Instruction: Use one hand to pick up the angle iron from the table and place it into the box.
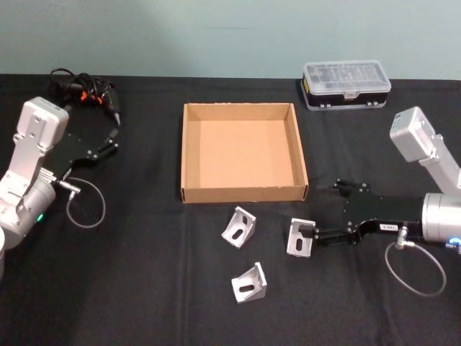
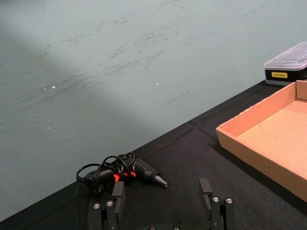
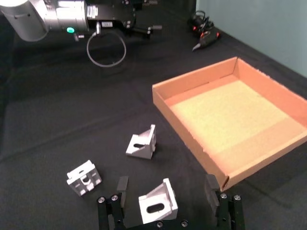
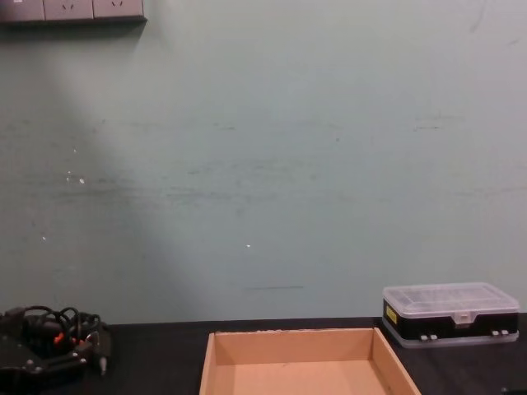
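Three silver angle irons lie on the black table (image 1: 144, 288) in front of the tan box (image 1: 245, 192). My right gripper (image 1: 308, 236) is open and above the table, with its fingers still short of the rightmost angle iron (image 1: 298, 236). In the right wrist view that angle iron (image 3: 157, 207) sits beyond the two fingers (image 3: 123, 185) without touching them. The other angle irons (image 1: 240, 227) (image 1: 249, 282) lie loose to its left. The box (image 3: 187, 129) holds nothing. My left gripper (image 1: 109, 141) rests open at the far left.
A small black case with a clear lid (image 1: 346, 84) stands behind the box at the right. An electric screwdriver with coiled cable (image 1: 86, 90) lies at the back left, just ahead of the left gripper (image 2: 162, 191). Cable loops hang beside both arms.
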`<state>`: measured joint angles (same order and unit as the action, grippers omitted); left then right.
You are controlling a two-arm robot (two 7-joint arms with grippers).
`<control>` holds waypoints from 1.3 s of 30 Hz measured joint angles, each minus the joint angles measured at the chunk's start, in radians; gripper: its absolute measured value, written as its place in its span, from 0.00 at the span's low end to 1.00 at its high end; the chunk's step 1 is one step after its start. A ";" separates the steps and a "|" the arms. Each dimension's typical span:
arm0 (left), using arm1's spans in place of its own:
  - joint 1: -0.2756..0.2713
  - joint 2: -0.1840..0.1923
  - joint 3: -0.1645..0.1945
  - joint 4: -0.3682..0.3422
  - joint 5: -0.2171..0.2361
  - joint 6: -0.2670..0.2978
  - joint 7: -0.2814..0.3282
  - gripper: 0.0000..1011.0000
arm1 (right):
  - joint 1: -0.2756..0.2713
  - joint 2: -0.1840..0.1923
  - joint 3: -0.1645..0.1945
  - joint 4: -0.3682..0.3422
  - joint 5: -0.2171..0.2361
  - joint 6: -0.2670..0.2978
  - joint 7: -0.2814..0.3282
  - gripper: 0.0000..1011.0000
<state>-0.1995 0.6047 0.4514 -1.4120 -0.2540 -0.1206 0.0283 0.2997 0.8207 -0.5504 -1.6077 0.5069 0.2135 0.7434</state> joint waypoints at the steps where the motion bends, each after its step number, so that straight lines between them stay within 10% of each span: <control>1: 0.000 0.000 0.000 0.000 0.000 0.000 0.000 0.99 | 0.001 0.000 -0.003 0.004 -0.002 0.000 0.002 0.99; 39: 0.000 0.000 0.000 0.000 0.000 0.000 0.000 0.99 | 0.063 -0.066 -0.087 0.112 -0.064 -0.002 0.026 0.97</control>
<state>-0.1995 0.6047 0.4514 -1.4120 -0.2540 -0.1205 0.0283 0.3626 0.7548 -0.6376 -1.4959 0.4426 0.2120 0.7696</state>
